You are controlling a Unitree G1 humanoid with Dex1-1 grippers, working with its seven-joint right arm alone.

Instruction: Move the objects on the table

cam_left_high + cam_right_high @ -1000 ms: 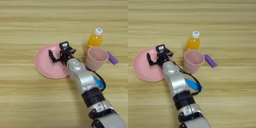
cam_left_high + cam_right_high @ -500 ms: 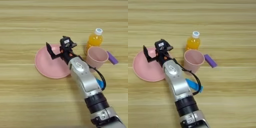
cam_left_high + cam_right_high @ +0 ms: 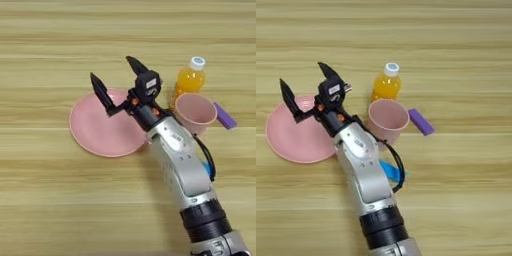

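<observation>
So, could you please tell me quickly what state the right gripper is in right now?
Right gripper: open, fingers spread wide, holding nothing, above the far edge of the pink plate.

Surface: my worktop [image 3: 45, 200] fills all I see, light wood, grain in horizontal stripes.
Light: even, with soft shadows.
Walls, floor, windows: outside my view.

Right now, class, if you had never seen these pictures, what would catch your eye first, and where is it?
First the silver arm rising from the bottom edge, its right gripper spread wide open above the far rim of the large pink plate left of centre. Next, to its right, the pink cup standing upright, with the orange-juice bottle just behind it and a small purple stick lying beside it.
</observation>
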